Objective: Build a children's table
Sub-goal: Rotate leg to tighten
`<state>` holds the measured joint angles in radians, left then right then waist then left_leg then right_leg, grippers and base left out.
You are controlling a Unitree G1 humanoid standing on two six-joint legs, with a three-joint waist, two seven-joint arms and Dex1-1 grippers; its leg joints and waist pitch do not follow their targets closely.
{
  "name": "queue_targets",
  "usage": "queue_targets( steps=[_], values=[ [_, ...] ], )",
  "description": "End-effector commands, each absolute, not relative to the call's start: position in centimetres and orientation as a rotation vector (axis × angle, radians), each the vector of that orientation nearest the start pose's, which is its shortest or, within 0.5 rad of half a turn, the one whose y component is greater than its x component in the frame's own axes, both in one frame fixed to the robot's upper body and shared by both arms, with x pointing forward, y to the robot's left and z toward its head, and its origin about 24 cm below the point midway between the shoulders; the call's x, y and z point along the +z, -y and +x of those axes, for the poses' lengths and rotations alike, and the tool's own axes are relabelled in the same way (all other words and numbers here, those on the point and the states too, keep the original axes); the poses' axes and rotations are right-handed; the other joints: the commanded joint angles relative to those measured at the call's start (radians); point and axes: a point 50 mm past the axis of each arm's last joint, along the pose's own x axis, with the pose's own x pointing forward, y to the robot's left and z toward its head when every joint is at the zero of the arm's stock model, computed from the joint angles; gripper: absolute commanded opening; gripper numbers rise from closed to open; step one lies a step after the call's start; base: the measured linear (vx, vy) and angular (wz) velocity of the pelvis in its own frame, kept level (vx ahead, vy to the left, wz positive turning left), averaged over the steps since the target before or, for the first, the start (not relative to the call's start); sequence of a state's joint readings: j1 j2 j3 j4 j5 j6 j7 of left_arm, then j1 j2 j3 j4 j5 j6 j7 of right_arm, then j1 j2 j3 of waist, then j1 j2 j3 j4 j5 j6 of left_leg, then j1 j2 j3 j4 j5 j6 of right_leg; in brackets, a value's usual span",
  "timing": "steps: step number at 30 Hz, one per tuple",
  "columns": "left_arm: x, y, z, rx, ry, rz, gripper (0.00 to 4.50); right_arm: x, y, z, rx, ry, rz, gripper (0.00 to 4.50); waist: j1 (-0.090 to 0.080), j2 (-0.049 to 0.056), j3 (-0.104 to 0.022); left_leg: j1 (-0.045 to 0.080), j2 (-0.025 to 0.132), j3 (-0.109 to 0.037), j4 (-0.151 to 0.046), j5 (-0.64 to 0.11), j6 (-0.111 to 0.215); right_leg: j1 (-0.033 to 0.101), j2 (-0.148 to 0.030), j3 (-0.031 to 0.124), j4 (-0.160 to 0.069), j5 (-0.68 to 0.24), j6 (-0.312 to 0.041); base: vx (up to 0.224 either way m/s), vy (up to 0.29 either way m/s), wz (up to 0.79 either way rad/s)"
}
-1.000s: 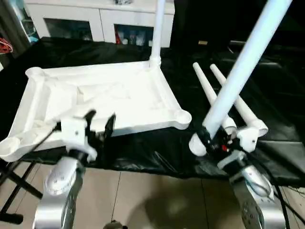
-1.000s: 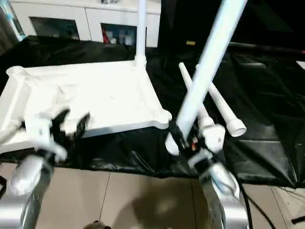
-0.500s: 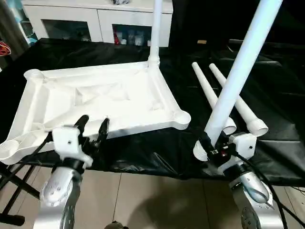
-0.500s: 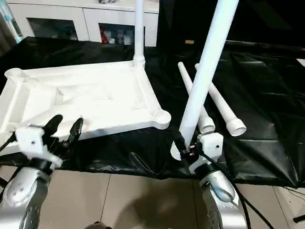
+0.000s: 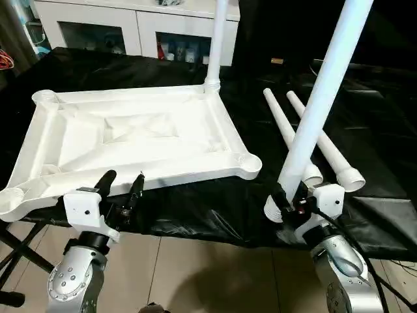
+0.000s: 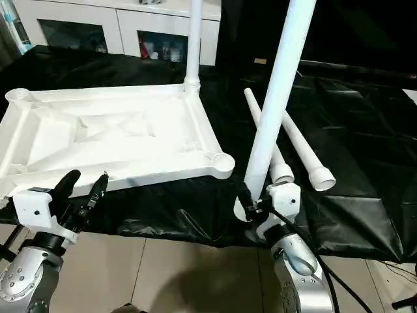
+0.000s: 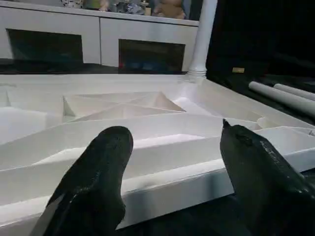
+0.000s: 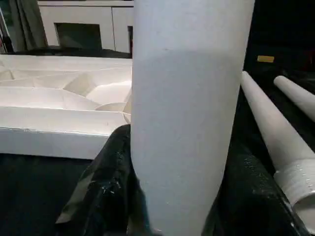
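Observation:
The white tabletop [image 5: 137, 137] lies underside up on a black-covered table. One leg [image 5: 215, 39] stands upright in its far right corner socket. Two more legs [image 5: 287, 130] [image 5: 326, 147] lie side by side on the cloth to the right. My right gripper [image 5: 290, 205] is shut on the thick lower end of a fourth leg [image 5: 319, 111], which it holds nearly upright just off the table's front edge, right of the near right socket [image 5: 249, 163]. My left gripper [image 5: 122, 186] is open and holds nothing, just in front of the tabletop's near rim [image 7: 162, 172].
A white cabinet [image 5: 130, 26] with glass-fronted doors stands behind the table. The black cloth [image 5: 378, 130] hangs over the table's front edge. Tiled floor [image 5: 208, 274] lies below my arms. A dark stand leg [image 5: 19, 244] shows at lower left.
My left gripper has drawn back from over the tabletop's near rim to just in front of it, still open. The held leg now stands a little more upright.

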<state>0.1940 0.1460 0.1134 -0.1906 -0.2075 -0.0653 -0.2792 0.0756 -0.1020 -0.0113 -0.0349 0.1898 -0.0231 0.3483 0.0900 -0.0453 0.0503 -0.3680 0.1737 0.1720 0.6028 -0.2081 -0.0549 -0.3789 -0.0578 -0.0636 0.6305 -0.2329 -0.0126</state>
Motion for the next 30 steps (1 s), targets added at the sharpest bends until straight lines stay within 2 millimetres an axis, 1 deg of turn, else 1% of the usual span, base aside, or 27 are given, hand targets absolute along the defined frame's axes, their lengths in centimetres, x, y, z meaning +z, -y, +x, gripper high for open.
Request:
queue_targets(
  steps=[1,8,30],
  values=[
    [5.57,-19.64,21.16,-0.148,0.091,-0.019,3.32,4.07,16.04,23.88,0.311,0.019,0.080,1.86,0.002,0.007,-0.042,0.007,0.066,-0.027,-0.088,-0.197,0.016,0.036,-0.088,0.065,-0.083,-0.084,-0.113,0.000,0.000,0.00],
    [5.57,-19.64,21.16,-0.148,0.091,-0.019,3.32,4.07,16.04,23.88,0.311,0.019,0.080,1.86,0.003,0.007,-0.043,0.008,0.066,-0.027,-0.086,-0.186,0.021,0.036,-0.087,0.064,-0.081,-0.069,-0.122,0.000,0.000,0.00],
    [5.57,-19.64,21.16,-0.148,0.091,-0.019,3.32,4.07,16.04,23.88,0.311,0.019,0.080,1.86,0.003,0.006,-0.044,0.008,0.065,-0.026,-0.083,-0.168,0.028,0.038,-0.087,0.063,-0.078,-0.046,-0.129,0.000,0.000,0.00]
  ],
)
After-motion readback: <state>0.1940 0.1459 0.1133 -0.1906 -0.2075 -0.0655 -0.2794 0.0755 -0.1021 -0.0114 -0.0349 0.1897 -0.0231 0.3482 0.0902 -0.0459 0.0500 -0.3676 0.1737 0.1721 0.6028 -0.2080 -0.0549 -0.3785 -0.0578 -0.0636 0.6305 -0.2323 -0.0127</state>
